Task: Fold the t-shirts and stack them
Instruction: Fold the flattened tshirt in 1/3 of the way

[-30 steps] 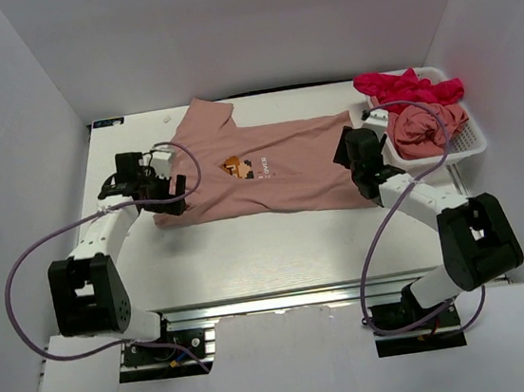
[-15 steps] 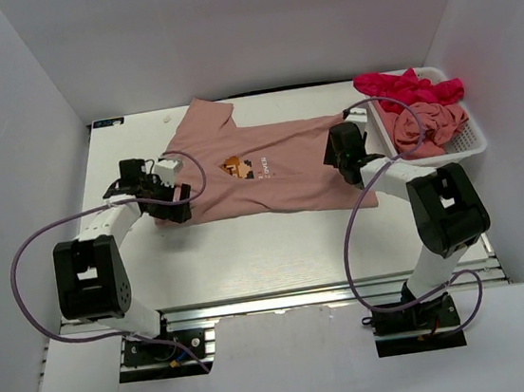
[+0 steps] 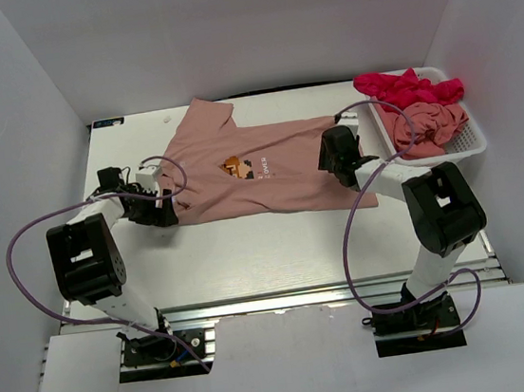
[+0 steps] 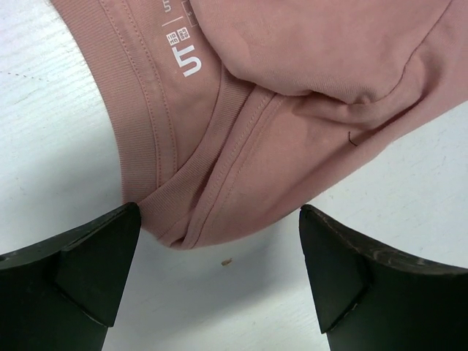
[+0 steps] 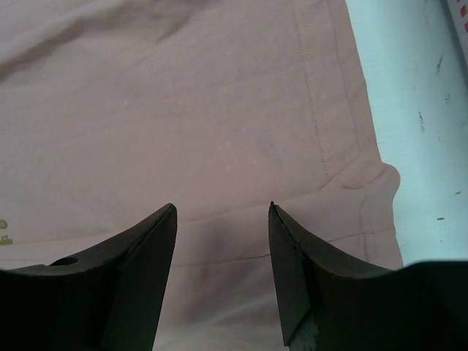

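Left claw (image 4: 219,281) sits low at the table, fingers spread wide and holding nothing. The ribbed collar (image 4: 139,139) of the salmon t-shirt (image 3: 278,170) lies just ahead of the tips, touching neither as far as I can tell. Right claw (image 5: 223,270) is also released, jaws apart, hovering close over flat cloth, with the hem corner (image 5: 365,183) ahead and to its right. The shirt lies spread sideways between the two claws, pixel print (image 3: 236,168) up, neck end at the left claw, hem end at the right. Judgement: first fold not yet begun; this is the reach-to-grasp stage. The next move likely calls for each claw to drop onto its edge and pinch the cloth, left at the collar, right nearer the hem corner, then lift together. Beyond the right claw, on its outer side, stands a white mesh basket (image 3: 473,139) with a magenta shirt (image 3: 407,87) and another salmon shirt (image 3: 425,123) heaped inside, unfolded. Table (image 3: 250,250) is white and matte with a few specks; plain white walls (image 3: 224,38) stand on three sides.
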